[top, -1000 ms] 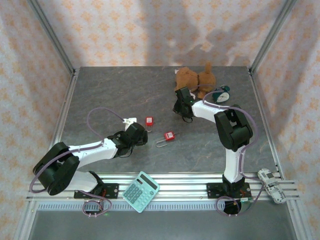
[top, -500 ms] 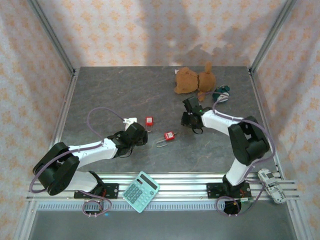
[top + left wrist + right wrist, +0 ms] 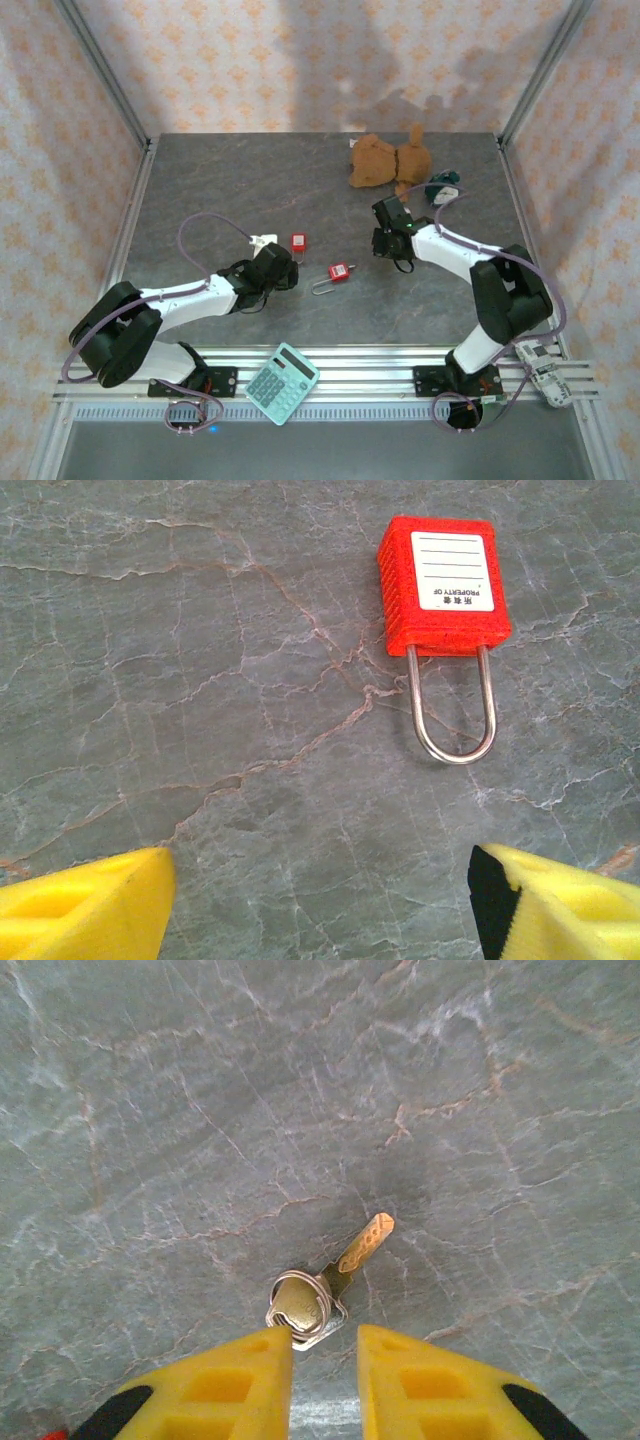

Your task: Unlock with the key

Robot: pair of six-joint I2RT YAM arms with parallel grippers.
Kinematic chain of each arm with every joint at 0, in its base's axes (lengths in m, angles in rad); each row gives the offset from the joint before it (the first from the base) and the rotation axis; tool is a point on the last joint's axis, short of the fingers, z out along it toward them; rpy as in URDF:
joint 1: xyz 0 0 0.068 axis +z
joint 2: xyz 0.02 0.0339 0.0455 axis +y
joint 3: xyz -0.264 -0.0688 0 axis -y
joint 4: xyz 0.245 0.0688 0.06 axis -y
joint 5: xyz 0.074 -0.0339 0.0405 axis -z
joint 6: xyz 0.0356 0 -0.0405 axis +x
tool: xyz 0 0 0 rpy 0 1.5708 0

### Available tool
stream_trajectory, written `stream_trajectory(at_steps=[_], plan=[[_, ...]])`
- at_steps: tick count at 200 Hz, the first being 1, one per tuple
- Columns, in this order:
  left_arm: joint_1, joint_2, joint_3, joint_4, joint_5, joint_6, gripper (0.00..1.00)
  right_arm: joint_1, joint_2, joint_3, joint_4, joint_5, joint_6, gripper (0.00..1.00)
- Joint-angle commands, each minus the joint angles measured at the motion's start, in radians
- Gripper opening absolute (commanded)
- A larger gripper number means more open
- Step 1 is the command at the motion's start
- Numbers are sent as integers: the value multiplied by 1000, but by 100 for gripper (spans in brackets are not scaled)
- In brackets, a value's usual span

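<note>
From above: on the desk (image 3: 200,180), a red lock (image 3: 340,272) with shackle (image 3: 322,287) toward the near left, and a second lock (image 3: 298,241) just behind it. Left pincer (image 3: 277,262) low beside them. Right pincer (image 3: 388,250) low too, off to their right and apart from both. Plush (image 3: 388,160) and calculator (image 3: 282,383) well out of the way.

Left wrist: spread wide, pinching nothing. Ahead and to the right, one lock lying flat, label up, shackle toward the pincer, short of the fingers (image 3: 85,905). Cannot tell which of the two.

Right wrist: key (image 3: 350,1255) right at the fingertips (image 3: 235,1370), head and ring (image 3: 298,1305) in the mouth of a narrow gap, against one finger and clear of the other. Nearly pressed together; cannot tell whether pinching anything. Likely trouble: closing on the ring alone, leaving the key to dangle and swing, aim lost; or nudging the off-centre head aside instead of catching it. Further on, pushing into a loose lock would probably just slide it unless pinned by the left pincer. Long axis diagonal: blade up and right, away from the pincer, head nearest it.
</note>
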Motion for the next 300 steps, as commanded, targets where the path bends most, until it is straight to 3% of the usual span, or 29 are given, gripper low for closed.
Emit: stream_trajectory(at_steps=[1, 27, 59, 176, 211, 300], plan=[[-8, -16, 19, -14, -11, 9, 78, -5, 51, 9, 15, -19, -28, 24], [-8, -25, 22, -27, -10, 10, 78, -37, 66, -13, 44, -45, -7, 28], [-8, -27, 19, -28, -15, 10, 78, -49, 63, -31, 97, -103, -16, 27], [-8, 9, 55, -32, 5, 13, 77, -49, 79, 4, 77, -86, -34, 12], [-9, -5, 51, -37, -3, 15, 77, -49, 71, 11, 90, -145, -29, 7], [-8, 18, 72, -33, 10, 13, 76, -49, -41, -29, 135, -169, -11, 0]])
